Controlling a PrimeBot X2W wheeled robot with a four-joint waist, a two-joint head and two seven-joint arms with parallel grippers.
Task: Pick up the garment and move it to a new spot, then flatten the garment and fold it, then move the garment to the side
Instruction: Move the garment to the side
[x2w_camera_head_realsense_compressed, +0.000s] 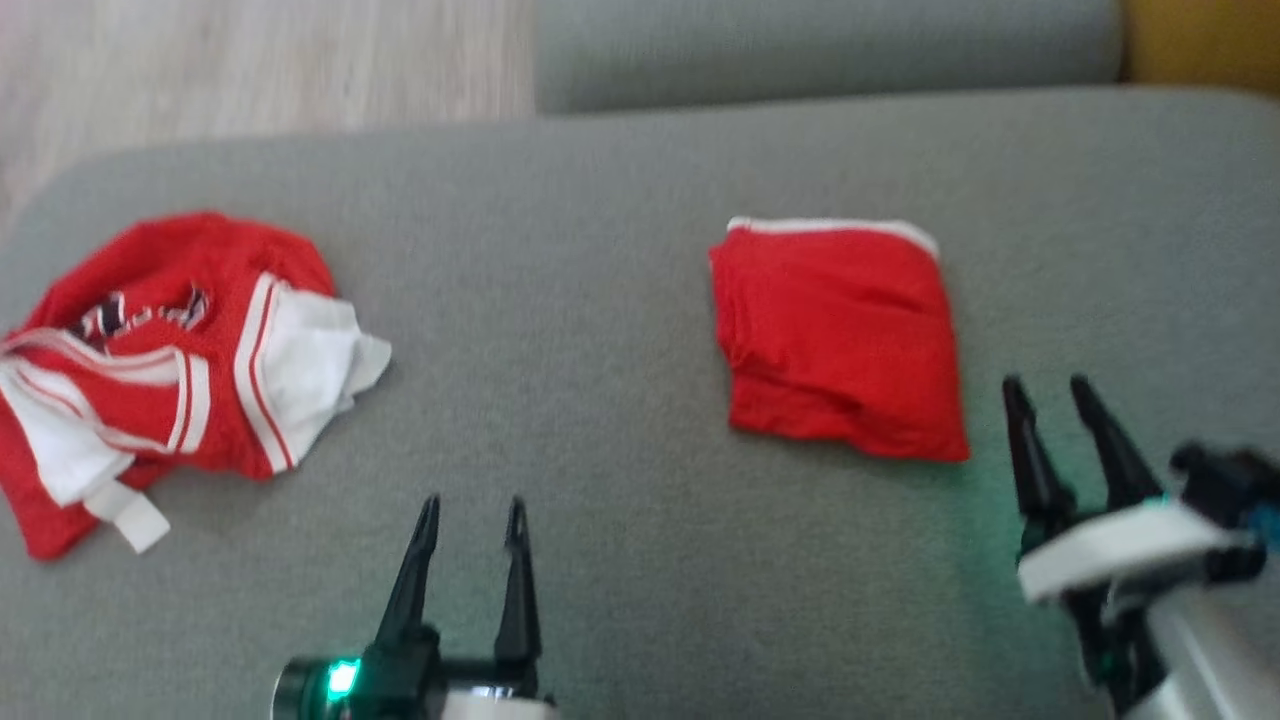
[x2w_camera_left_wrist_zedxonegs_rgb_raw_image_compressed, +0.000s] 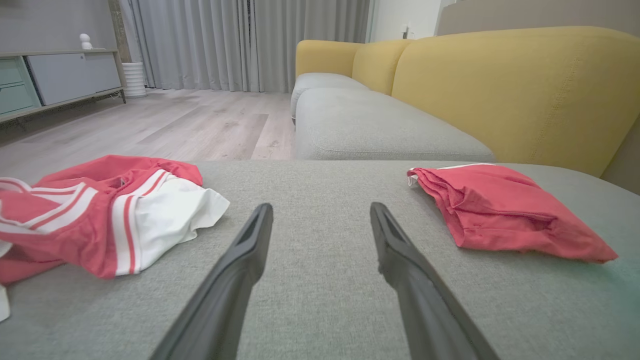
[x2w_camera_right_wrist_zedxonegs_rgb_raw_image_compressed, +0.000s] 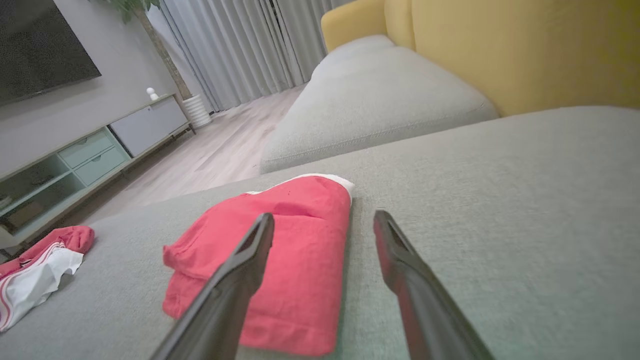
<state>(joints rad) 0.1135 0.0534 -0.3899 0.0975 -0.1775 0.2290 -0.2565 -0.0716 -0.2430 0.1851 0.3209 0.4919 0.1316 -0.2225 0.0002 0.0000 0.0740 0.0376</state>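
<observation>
Now, far left: crumpled red-and-white cloth jersey (x2w_camera_head_realsense_compressed: 160, 370) on grey fabric cushion (x2w_camera_head_realsense_compressed: 620, 250) | left gripper (x2w_camera_head_realsense_compressed: 473, 502) wide open, empty | folded red cloth garment (x2w_camera_head_realsense_compressed: 835, 340) lying flat, centre-right | right gripper (x2w_camera_head_realsense_compressed: 1045, 381) spread open, empty, just beside its right edge

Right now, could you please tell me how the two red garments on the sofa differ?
The folded garment lies as a flat square, plain red with one white edge; the crumpled garment is bunched, showing white panels, stripes and dark lettering. Both are red and rest on the grey cushion.
</observation>
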